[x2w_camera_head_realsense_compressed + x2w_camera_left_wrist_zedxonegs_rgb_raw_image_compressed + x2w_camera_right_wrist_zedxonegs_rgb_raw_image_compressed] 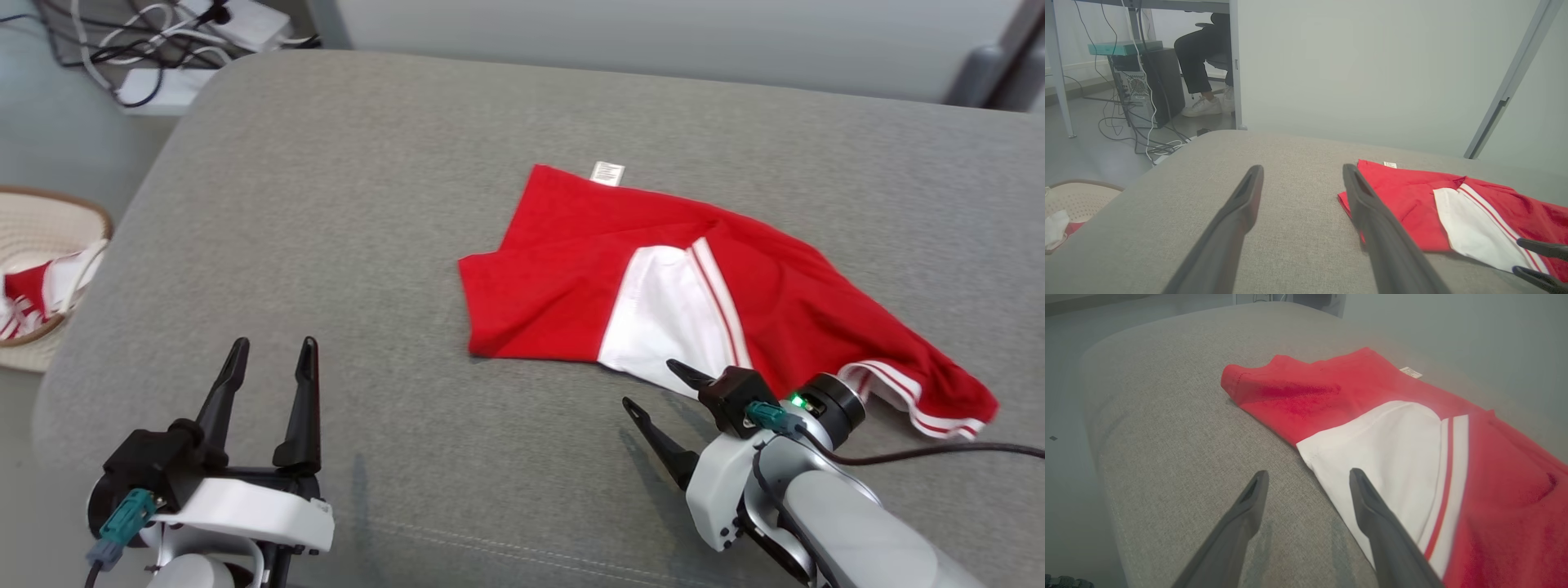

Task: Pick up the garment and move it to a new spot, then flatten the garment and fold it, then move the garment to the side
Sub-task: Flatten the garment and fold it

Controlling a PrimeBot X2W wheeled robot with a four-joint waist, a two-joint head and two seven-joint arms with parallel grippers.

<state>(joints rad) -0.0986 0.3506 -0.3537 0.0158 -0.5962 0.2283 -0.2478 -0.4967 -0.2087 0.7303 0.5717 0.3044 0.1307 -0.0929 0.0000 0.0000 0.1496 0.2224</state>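
The garment (694,278) is a red shirt with a white sleeve and striped trim, lying folded over on the grey cushion (367,204), right of centre. It also lies to the right in the left wrist view, garment (1412,204), and fills the right of the right wrist view, garment (1372,416). My right gripper (655,387) stands open at the garment's near edge, one finger over the white sleeve, nothing between the fingers; right gripper (1308,477) from its own camera, one finger above the white part. My left gripper (273,346) is open at the lower left, well clear of the garment; left gripper (1302,169).
A woven basket (90,214) holding red and white clothes sits on the floor left of the cushion. Cables and a power strip (163,49) lie beyond the far left corner. A person's legs (1202,69) show under a desk. A pale wall stands behind the cushion.
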